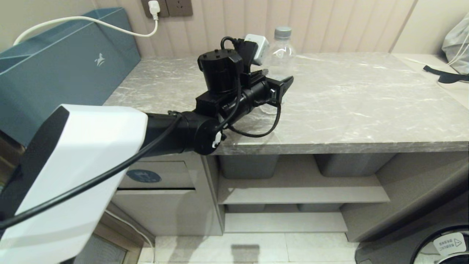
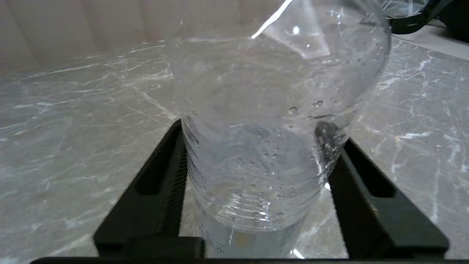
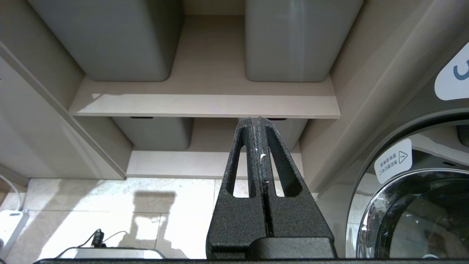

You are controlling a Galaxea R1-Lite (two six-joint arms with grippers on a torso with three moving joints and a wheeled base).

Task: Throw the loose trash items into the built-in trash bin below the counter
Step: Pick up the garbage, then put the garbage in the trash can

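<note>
A clear plastic water bottle (image 1: pixel 282 51) with a grey cap stands upright on the marble counter (image 1: pixel 348 102) near the back wall. My left gripper (image 1: pixel 280 83) reaches level across the counter and holds the bottle's lower body. In the left wrist view the bottle (image 2: pixel 271 110) fills the gap of the left gripper (image 2: pixel 254 124), and both black fingers (image 2: pixel 165 176) press against its sides. The built-in trash bin (image 1: pixel 165 185), a beige flap with a blue oval sticker, sits below the counter at the left. My right gripper (image 3: pixel 259 123) hangs shut and empty in front of the shelves.
A teal box (image 1: pixel 55 66) stands at the counter's left end, and a white camera sits on my left wrist. Grey plastic bins (image 1: pixel 249 165) fill the shelves below. A black strap (image 1: pixel 445 75) lies far right. A washing machine door (image 1: pixel 439 245) is at lower right.
</note>
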